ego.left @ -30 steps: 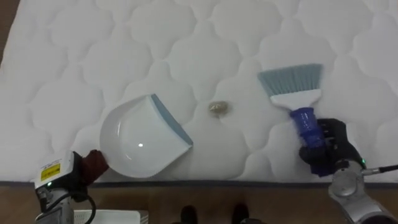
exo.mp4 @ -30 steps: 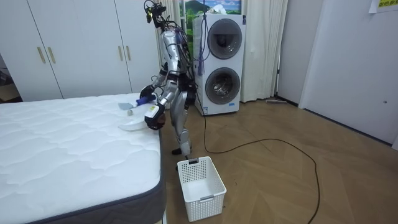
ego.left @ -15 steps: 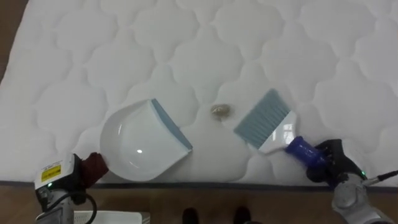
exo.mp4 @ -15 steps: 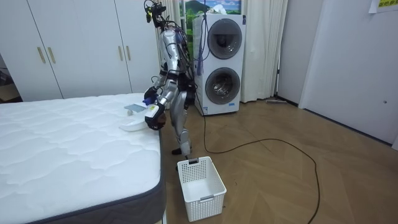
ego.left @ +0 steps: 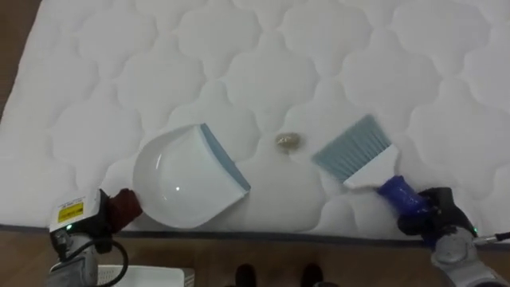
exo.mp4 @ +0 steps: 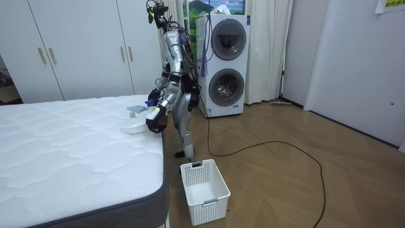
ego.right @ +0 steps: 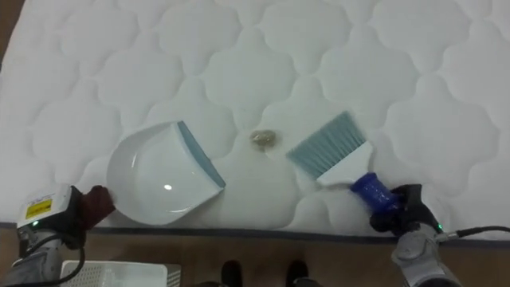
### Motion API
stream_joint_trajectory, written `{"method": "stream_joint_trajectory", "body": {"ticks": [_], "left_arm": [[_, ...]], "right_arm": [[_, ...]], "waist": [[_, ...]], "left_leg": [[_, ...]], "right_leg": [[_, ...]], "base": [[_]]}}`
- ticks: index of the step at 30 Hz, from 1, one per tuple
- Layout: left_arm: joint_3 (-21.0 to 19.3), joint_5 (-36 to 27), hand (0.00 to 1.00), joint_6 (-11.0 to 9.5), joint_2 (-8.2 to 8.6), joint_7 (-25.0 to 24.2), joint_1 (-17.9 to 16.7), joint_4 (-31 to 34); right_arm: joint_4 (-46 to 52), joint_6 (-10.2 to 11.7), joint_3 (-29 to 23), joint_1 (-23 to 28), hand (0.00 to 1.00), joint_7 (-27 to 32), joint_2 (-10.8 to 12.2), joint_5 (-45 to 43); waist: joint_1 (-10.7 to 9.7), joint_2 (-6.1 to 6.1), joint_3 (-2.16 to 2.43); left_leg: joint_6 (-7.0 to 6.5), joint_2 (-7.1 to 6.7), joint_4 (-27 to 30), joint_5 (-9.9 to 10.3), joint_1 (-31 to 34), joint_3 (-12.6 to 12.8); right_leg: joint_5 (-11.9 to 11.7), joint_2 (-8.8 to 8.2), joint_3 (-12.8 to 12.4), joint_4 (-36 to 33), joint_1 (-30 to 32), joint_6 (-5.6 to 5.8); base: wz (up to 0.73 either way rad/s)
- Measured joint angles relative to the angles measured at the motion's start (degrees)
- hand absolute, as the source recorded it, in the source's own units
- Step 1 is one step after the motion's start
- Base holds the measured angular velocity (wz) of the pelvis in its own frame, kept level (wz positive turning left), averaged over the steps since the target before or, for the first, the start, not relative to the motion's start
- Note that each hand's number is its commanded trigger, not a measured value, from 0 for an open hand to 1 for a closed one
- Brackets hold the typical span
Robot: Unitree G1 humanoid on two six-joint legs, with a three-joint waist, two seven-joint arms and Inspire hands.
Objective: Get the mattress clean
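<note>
As I judge it, the step in hand is sweeping the crumb (ego.left: pixel 288 141) into the dustpan (ego.left: pixel 187 177) on the bed (ego.left: pixel 263 48). To do it well, the brush (ego.left: pixel 355 149) should travel left in one low, short stroke. Its bristles should stay pressed to the quilting so the crumb rolls ahead of them rather than slipping under (the quilted dips could catch it). The stroke should aim squarely at the dustpan's blue lip, which faces right and slightly far. That lip wants holding flat against the bed, or the crumb may run beneath it.

The crumb lies between the two tools, just left of the bristles and seemingly untouched by them, with a little gap to the dustpan's lip on its left. The right hand (ego.left: pixel 445 217) shows at the near right edge of the bed, its fingers (ego.left: pixel 441 199) curled round the brush's blue handle. The crumb sits well to their left and farther off. The left hand (ego.left: pixel 84 219) shows at the near left by the dustpan's dark red handle, and how it holds that I cannot tell
</note>
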State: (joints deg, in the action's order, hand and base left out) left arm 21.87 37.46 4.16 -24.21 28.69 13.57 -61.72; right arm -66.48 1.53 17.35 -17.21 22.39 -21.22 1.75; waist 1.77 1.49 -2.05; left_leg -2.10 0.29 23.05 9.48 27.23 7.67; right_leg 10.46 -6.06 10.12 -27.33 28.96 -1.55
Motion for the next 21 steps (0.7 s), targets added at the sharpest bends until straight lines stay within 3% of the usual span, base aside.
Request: {"method": "stream_joint_trajectory", "body": {"ticks": [1,8,12,15,18,21], "left_arm": [[-0.3,0.6,1.0,0.0,-0.12,0.2,0.1,0.0],[-1.6,2.5,1.0,0.5,-0.67,1.0,0.3,1.2],[-1.4,4.9,1.0,0.5,-1.54,1.7,1.0,2.4],[-1.5,5.5,1.0,0.5,-3.07,2.4,1.2,2.5],[-1.5,6.0,1.0,0.5,-3.53,2.4,2.4,2.1],[-1.5,6.1,1.0,0.6,-3.95,3.3,3.2,1.7]], "right_arm": [[-0.2,-0.2,-0.2,-0.3,1.0,-0.4,0.0,0.2],[-2.8,-2.3,-0.8,-3.7,1.0,-2.7,-0.5,0.7],[-2.9,-3.1,-0.8,-4.4,1.0,-2.7,-4.4,-2.2],[-4.6,-4.2,-0.7,-5.9,1.0,-1.6,-7.4,-9.8],[-5.2,-5.4,-0.7,-7.0,1.0,0.4,-10.8,-15.8],[-6.9,-6.6,-0.4,-10.8,1.0,1.7,-12.1,-23.2]], "waist": [[0.0,-0.35,-0.17],[0.2,-2.63,-0.24],[0.2,-3.32,-0.53],[0.3,-4.95,-1.36],[1.6,-5.48,-1.4],[1.9,-5.52,-1.43]], "left_leg": [[-0.02,-0.07,0.3,0.0,0.3,-0.1],[-0.37,-0.32,0.7,-0.2,1.3,0.2],[-0.74,-0.78,0.8,-0.4,1.2,0.1],[-0.77,-0.48,1.6,-0.3,1.4,0.4],[-0.68,0.77,3.3,0.5,2.4,0.4],[-0.56,1.37,4.5,0.9,3.3,0.4]], "right_leg": [[0.1,-0.01,0.0,-0.5,0.3,0.06],[0.1,-0.57,-0.6,-1.8,2.1,0.11],[0.2,-0.87,-0.2,-2.4,1.9,0.33],[0.2,-0.63,-0.5,-2.3,1.9,0.3],[-0.7,0.64,-0.5,-1.4,2.1,0.07],[-1.1,1.05,-0.3,-1.5,2.3,-0.2]], "base": [[0.03],[-0.02],[0.04],[0.0],[-0.15],[-0.09]]}}
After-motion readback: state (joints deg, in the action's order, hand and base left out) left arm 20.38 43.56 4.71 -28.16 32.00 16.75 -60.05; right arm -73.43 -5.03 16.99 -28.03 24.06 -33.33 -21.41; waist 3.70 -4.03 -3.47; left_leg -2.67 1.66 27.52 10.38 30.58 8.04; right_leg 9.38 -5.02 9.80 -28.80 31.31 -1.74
